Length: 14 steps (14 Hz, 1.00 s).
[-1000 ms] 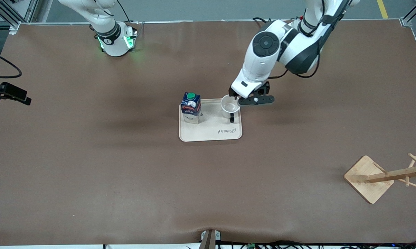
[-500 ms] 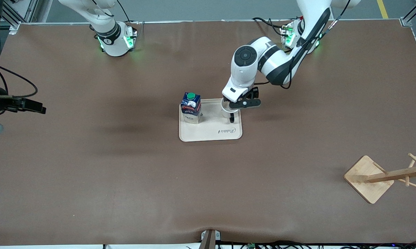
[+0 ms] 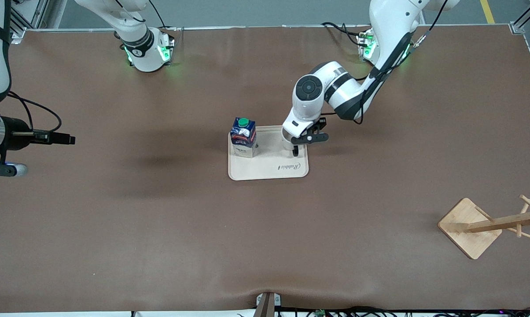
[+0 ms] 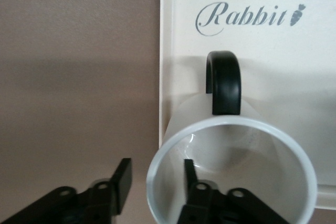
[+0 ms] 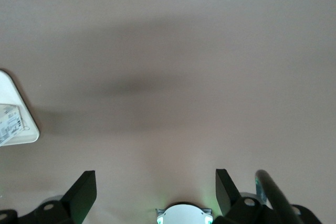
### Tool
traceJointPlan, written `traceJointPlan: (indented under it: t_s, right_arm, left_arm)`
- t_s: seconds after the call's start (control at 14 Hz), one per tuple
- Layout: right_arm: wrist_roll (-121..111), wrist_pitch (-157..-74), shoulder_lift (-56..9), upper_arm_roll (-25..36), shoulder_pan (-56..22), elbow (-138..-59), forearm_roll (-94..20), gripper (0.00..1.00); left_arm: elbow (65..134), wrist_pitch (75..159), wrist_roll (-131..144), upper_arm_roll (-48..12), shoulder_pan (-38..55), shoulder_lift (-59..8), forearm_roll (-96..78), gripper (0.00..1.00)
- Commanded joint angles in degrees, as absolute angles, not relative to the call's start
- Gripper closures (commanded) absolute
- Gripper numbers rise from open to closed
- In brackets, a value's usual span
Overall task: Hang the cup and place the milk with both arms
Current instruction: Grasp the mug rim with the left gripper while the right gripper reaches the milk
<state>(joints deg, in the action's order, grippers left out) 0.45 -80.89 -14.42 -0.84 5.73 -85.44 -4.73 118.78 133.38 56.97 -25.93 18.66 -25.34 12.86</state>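
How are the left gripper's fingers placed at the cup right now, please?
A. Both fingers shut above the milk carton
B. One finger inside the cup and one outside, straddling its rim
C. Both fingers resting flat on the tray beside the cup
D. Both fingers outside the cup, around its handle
B: in the left wrist view the left gripper is open, with one finger inside the cup and the other outside its wall.

Cup [image 3: 290,140] mostly hidden under left claw [image 3: 291,141], wooden rack [image 3: 502,223] cut off at edge

Right gripper [image 5: 152,192], fingers spread, hangs over table [image 5: 184,66]; possibly tray [image 5: 16,124] corner.
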Motion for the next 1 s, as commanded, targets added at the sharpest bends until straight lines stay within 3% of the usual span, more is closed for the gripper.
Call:
traceJointPlan:
  t_s: [0.0,0.36,0.71,0.93]
  right_arm:
    - [2.5,-80.2,-13.0,-1.6,3.1,-86.0,-7.6,0.00]
    - [16.5,-83.1,-13.0,-1.5,-7.2,-86.1,-10.2,0.00]
    - [32.0,-93.3,-14.2,-1.5,-20.3,-89.6,-10.2,0.00]
    - [42.4,-98.5,-16.5,-1.4,-27.7,-91.8,-10.0,0.00]
  left_arm:
    - [117.1,133.7,58.5,-25.9,18.9,-25.7,14.5,1.00]
    - [113.1,130.5,57.8,-25.9,18.2,-22.4,14.5,1.00]
    - [104.0,113.5,55.3,-25.2,17.1,-17.0,14.4,1.00]
    - [98.3,105.7,45.5,-25.6,10.8,-15.0,14.2,1.00]
